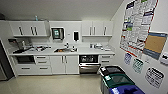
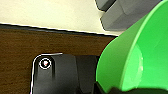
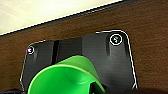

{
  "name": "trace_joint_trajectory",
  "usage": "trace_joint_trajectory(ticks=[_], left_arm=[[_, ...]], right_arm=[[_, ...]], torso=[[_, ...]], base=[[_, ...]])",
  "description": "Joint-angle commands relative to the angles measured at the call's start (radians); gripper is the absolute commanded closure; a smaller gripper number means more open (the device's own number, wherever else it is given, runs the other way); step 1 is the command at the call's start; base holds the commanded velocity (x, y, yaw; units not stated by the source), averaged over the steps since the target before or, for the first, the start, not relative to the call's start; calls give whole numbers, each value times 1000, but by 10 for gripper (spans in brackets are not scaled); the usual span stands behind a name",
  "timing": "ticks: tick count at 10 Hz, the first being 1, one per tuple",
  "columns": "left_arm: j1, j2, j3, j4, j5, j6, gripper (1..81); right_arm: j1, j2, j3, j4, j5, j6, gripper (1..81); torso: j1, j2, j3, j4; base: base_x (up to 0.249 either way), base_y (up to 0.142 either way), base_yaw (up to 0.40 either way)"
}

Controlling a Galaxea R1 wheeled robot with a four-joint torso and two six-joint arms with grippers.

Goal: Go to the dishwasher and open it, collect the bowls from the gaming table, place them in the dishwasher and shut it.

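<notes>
Ahead of me the dishwasher (image 1: pixel 89 64) sits under the counter (image 1: pixel 82 52), right of the sink (image 1: pixel 62 50), its door ajar and dark interior exposed. A bright green bowl (image 2: pixel 140 52) appears close at my left wrist; the same green bowl (image 3: pixel 65 78) appears at my right wrist. I cannot tell either gripper's finger position or hold. Waste bins (image 1: pixel 117 80) stand at lower right.
</notes>
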Motion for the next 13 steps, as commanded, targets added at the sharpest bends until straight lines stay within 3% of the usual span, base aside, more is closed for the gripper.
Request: trace_joint_trajectory(ticks=[1,13], left_arm=[[-66,-22,21,14,30,-3,811],[-64,-28,32,14,28,-3,811]], right_arm=[[59,-11,2,-8,-32,-1,811],[61,-12,2,-10,-32,-1,811]], torso=[[0,0,0,0],[0,0,0,0]], base=[[137,0,0],[134,5,0]])
